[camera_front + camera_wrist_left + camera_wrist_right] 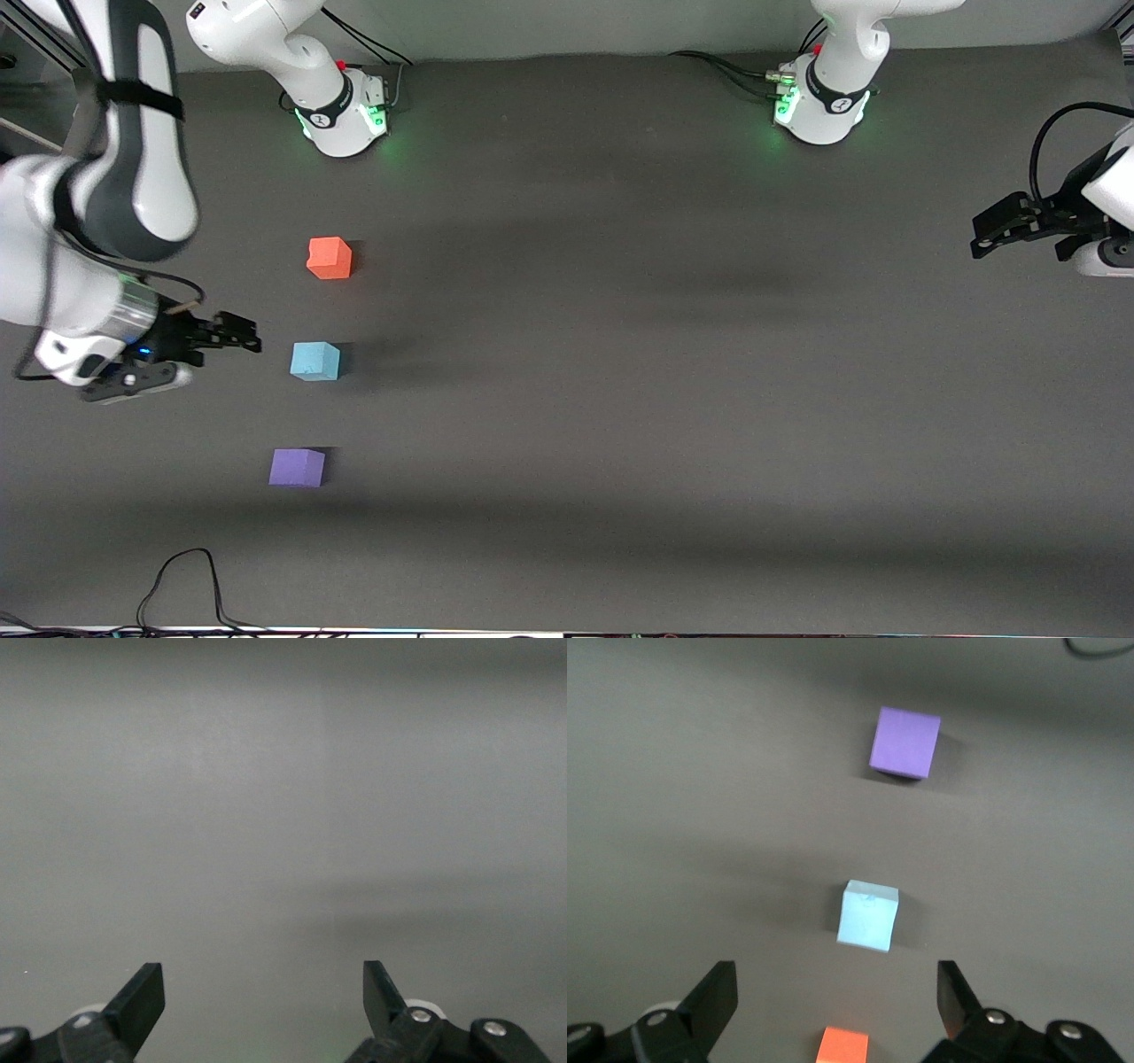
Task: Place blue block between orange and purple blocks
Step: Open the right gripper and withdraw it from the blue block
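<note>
Three foam cubes stand in a line on the dark table toward the right arm's end. The orange block point(330, 258) point(842, 1047) is farthest from the front camera, and the purple block point(297, 467) point(904, 742) is nearest. The blue block point(315, 361) point(868, 915) sits between them, touching neither. My right gripper point(246, 335) point(835, 983) is open and empty, over bare table beside the blue block. My left gripper point(977, 237) point(262, 979) waits open and empty over bare table at the left arm's end.
The two arm bases point(341, 115) point(819, 106) stand at the table's edge farthest from the front camera, with cables beside them. A black cable point(182, 576) loops onto the table at the edge nearest the front camera, below the purple block.
</note>
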Robot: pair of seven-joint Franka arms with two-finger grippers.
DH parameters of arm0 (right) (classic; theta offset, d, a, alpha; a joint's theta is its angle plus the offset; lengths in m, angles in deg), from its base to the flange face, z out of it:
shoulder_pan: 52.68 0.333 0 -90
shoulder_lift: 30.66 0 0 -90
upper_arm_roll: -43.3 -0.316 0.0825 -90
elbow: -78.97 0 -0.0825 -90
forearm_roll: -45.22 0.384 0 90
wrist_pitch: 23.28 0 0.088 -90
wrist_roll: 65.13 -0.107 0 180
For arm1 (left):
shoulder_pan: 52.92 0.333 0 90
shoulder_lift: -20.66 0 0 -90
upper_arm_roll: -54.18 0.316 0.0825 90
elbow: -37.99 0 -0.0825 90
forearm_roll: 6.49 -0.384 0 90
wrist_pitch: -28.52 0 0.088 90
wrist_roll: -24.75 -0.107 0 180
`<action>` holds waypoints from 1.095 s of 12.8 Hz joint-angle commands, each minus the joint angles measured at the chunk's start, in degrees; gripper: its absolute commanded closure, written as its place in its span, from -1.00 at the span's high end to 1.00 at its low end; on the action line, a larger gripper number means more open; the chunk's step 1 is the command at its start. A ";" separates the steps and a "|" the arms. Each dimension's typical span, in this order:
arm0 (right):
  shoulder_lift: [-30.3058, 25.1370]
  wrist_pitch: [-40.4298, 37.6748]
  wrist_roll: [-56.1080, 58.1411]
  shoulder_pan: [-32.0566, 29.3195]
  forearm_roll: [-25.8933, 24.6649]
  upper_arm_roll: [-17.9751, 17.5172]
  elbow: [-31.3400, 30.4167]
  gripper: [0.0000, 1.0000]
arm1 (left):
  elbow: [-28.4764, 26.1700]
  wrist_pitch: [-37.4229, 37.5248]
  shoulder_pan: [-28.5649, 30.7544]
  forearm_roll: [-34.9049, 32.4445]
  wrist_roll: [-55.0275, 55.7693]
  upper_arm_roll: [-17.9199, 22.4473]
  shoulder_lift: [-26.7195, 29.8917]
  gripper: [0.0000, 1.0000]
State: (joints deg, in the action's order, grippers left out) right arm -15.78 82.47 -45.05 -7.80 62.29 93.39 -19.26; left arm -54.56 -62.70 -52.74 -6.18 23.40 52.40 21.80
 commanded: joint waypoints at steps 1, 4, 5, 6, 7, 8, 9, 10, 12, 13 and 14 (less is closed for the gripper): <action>1.21 -10.71 -2.24 0.12 -3.44 1.32 13.19 1.00 | -0.35 -0.89 -0.18 -0.14 0.82 0.10 0.26 1.00; 2.35 -18.30 -2.24 -0.50 -3.54 1.32 21.75 1.00 | -0.35 -0.80 -0.27 -0.14 0.82 0.02 0.35 1.00; 1.83 -18.48 -2.24 -0.50 -3.54 1.24 21.50 1.00 | -0.35 -0.71 -0.27 -0.14 0.82 0.02 0.35 1.00; 1.56 -18.65 -2.16 -0.50 -3.71 1.15 21.41 1.00 | -0.35 -0.71 -0.27 -0.14 0.91 0.02 0.35 1.00; 0.95 -19.78 -1.89 -0.67 -3.80 0.80 21.15 1.00 | -0.35 -0.71 -0.27 -0.14 0.91 0.02 0.35 1.00; 0.33 -20.84 -1.72 -3.02 -3.98 -0.60 20.97 1.00 | -0.35 -0.63 -0.27 -0.14 0.91 0.02 0.44 1.00; -1.24 -20.94 -1.80 -7.66 -4.50 -5.74 20.36 1.00 | -0.35 -0.71 -0.35 -0.14 1.08 0.02 0.35 1.00; -3.52 -20.33 -2.06 -12.75 -7.64 -12.58 18.79 1.00 | -0.35 -0.71 -0.36 -0.14 1.17 0.02 0.35 1.00; -9.57 -16.13 -5.21 -23.30 -13.27 -26.82 11.52 1.00 | -0.35 -0.80 -0.27 -0.14 1.17 0.02 0.35 1.00; -12.65 -14.02 -7.06 -27.44 -14.60 -32.46 6.78 1.00 | -0.44 -0.80 -0.27 -0.14 1.17 0.02 0.35 1.00; -14.68 -11.99 -7.60 -31.48 -15.31 -36.86 3.51 1.00 | -0.44 -0.80 -0.27 -0.14 1.17 0.02 0.35 1.00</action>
State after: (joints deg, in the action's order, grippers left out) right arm -22.66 65.87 -49.41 -33.76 50.02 64.90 -5.70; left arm -54.57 -62.73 -52.74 -6.18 23.63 52.40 21.79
